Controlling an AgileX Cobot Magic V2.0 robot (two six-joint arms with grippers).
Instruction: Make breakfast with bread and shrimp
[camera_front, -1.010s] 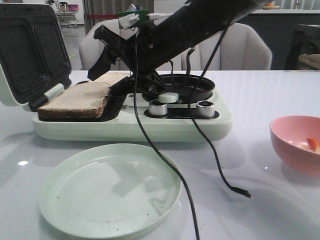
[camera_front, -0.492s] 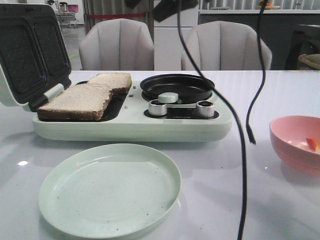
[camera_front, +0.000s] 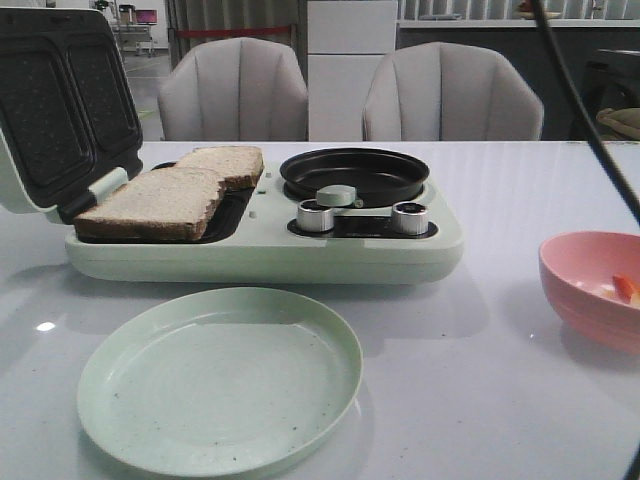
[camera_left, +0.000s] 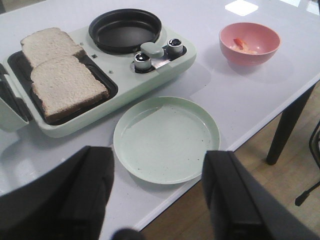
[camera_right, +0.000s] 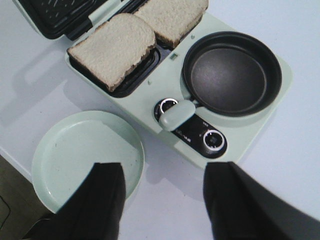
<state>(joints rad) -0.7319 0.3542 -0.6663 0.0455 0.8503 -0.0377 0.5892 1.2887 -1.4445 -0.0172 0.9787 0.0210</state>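
Note:
Two bread slices (camera_front: 155, 200) lie side by side on the open sandwich maker's dark tray (camera_front: 232, 210), also in the left wrist view (camera_left: 65, 87) and the right wrist view (camera_right: 115, 47). The shrimp (camera_front: 625, 288) lies in a pink bowl (camera_front: 590, 290) at the right, also in the left wrist view (camera_left: 240, 44). My left gripper (camera_left: 157, 165) is open and empty, high above the table's front edge. My right gripper (camera_right: 162, 175) is open and empty, high above the table between plate and appliance. Neither gripper shows in the front view.
A pale green plate (camera_front: 220, 375) lies in front of the appliance. A black round pan (camera_front: 355, 172) and two knobs (camera_front: 410, 217) sit on the appliance's right half. Its lid (camera_front: 60, 100) stands open at the left. A black cable (camera_front: 590, 130) hangs at the right. Two chairs stand behind the table.
The arm that reached across the appliance has lifted out of the front view. Its hanging cable has swung from the middle to the right edge. Bread, plate and bowl have not moved.

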